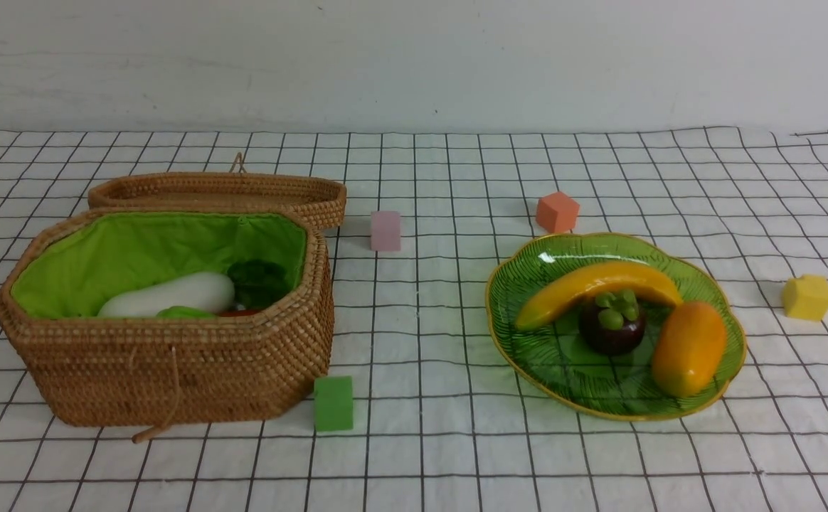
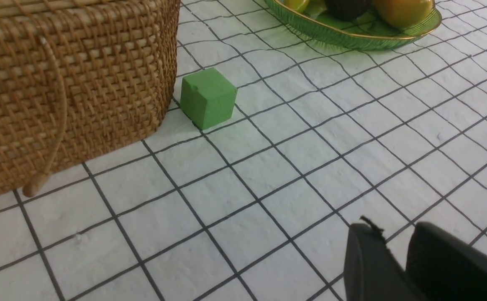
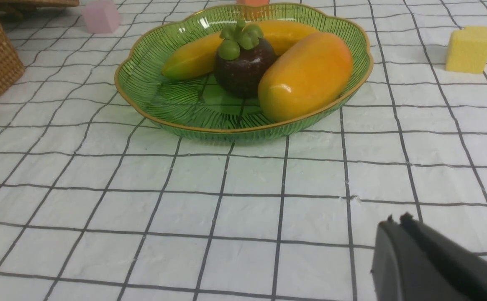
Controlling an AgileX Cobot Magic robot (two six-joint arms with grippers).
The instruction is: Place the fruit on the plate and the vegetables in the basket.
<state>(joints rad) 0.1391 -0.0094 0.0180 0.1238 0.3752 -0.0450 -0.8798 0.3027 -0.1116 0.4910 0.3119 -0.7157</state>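
Note:
The banana, the mangosteen and the mango lie on the green plate at the right. The open wicker basket at the left holds the white eggplant, a bit of the light-green gourd and a sliver of something red. Neither gripper shows in the front view. My left gripper hangs empty over bare cloth near the basket, with a narrow gap between its fingers. My right gripper is shut and empty, short of the plate.
The basket's lid lies open behind it. Foam cubes stand on the checked cloth: green by the basket's front corner, pink behind the middle, orange behind the plate, yellow at the far right.

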